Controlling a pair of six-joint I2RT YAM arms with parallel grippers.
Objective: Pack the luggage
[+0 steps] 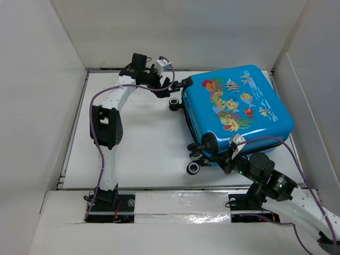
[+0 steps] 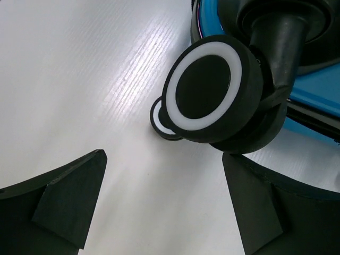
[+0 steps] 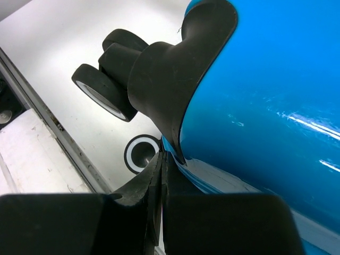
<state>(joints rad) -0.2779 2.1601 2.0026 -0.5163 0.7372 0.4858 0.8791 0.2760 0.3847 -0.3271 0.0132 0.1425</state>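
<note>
Luggage (image 1: 236, 109) lying closed on the right half of the white counter (image 1: 143, 143), a claw at each wheeled corner.
It lies flat, the blue shell's fish-and-coral print facing up and the black-and-white wheels pointing left toward the counter's middle. The left claw (image 2: 164, 210) hovers at the far wheeled corner, released, its fingers (image 2: 69, 202) spread wide with a caster wheel (image 2: 210, 90) just beyond their tips. The right claw (image 3: 161, 178) sits at the near wheeled corner, clenched, its fingers pressed flat together at the seam below a black wheel housing (image 3: 175, 79); whether anything is pinched there I cannot tell.
</note>
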